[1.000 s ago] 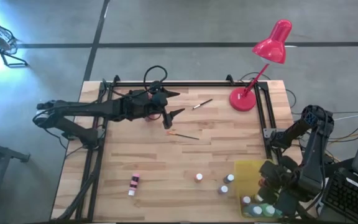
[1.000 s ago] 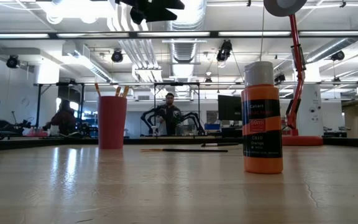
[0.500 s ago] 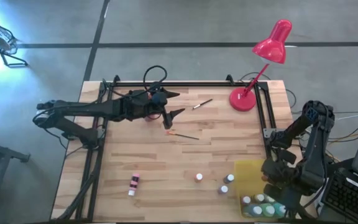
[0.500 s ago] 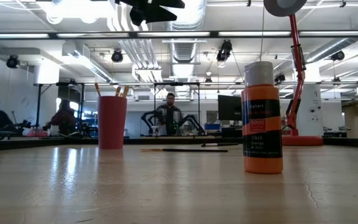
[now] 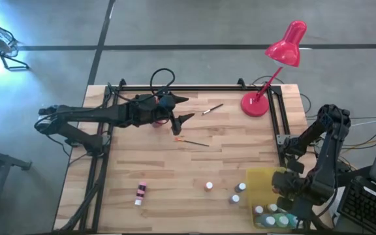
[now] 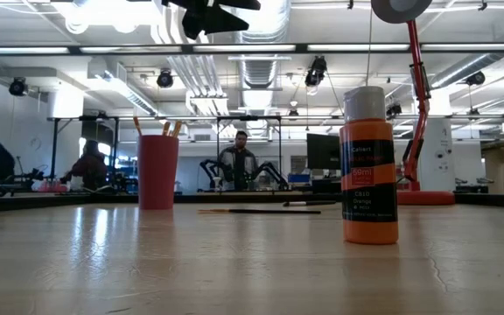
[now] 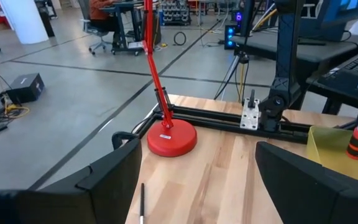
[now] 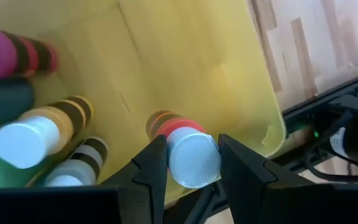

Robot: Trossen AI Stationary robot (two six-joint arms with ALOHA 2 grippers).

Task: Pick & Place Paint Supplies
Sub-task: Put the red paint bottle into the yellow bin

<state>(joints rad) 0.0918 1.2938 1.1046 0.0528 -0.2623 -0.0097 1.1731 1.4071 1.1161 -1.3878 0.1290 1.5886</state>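
Observation:
My right gripper [image 8: 192, 157] hangs over the yellow tray [image 8: 185, 62] at the table's near right corner, shut on an orange paint bottle [image 8: 166, 124] with a white cap. Several more bottles [image 8: 36, 134] lie in the tray beside it. A few small bottles [image 5: 209, 186] stand on the table left of the tray, and a pink one [image 5: 140, 192] lies farther left. Two thin brushes [image 5: 192, 141] lie near the far middle. My left gripper [image 5: 181, 111] hovers open above them, high over the table, next to a red cup [image 6: 157, 171] with brushes. My right gripper pinches the orange bottle's white cap [image 8: 180, 158] between its two fingers [image 8: 151, 168]. The fingers come from above, pointing down. The bottle hangs upright below them over the tray's floor; whether its base touches the tray, I cannot tell.
A red desk lamp stands with its base [image 5: 255, 104] at the table's far right. Black frame rails [image 5: 276, 124] run along the far and right edges. Another orange bottle [image 6: 370, 166] stands upright close to the low camera. Bare wood lies across the middle [image 5: 175, 170].
My right gripper has sunk toward the yellow tray with the orange bottle still in its fingers, and it has rolled a little about its own axis. My left gripper has kept its place, open.

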